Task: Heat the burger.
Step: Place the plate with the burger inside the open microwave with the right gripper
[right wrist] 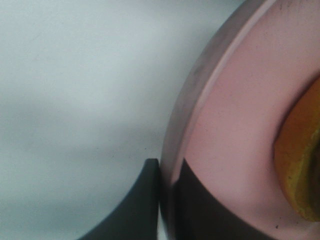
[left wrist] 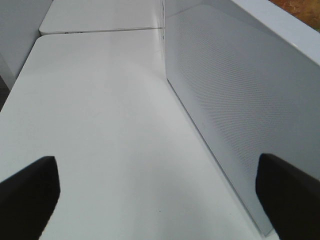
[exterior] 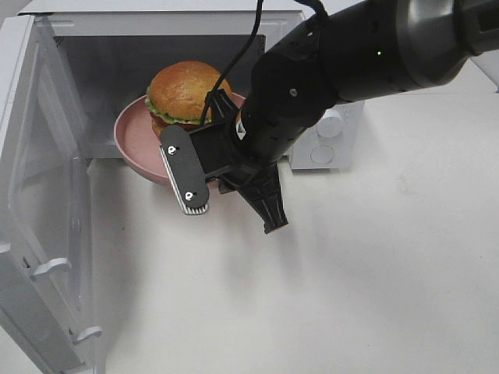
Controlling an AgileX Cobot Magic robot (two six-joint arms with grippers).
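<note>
Evidently the burger (exterior: 183,92) was best moved by its dish. It sat on a round pink plate (exterior: 129,152) at the mouth of the open microwave (exterior: 327,132), whose door (exterior: 47,195) stood swung wide on the left. The far part of the plate lay inside the cavity and the near part stuck out over the white table (exterior: 351,296); whether the plate rested on the oven floor or was lifted could not be told.

The right gripper (right wrist: 165,175) was closed on the plate's rim, one finger (right wrist: 140,200) outside the edge and the other on the inner face, with the bun just beyond. The left gripper (left wrist: 160,185) hung beside the microwave's side wall, jaws spread wide and holding nothing.

The burger looked light but loosely stacked, its glossy bun likely slippery and the layers soft enough to squash or shear under a direct pinch. The plate seemed stiff and smooth, so the rim was the sound place to hold. A grip at one edge put the load off-centre, though, so any tilt could send the burger sliding; a level, slow push seemed called for.
</note>
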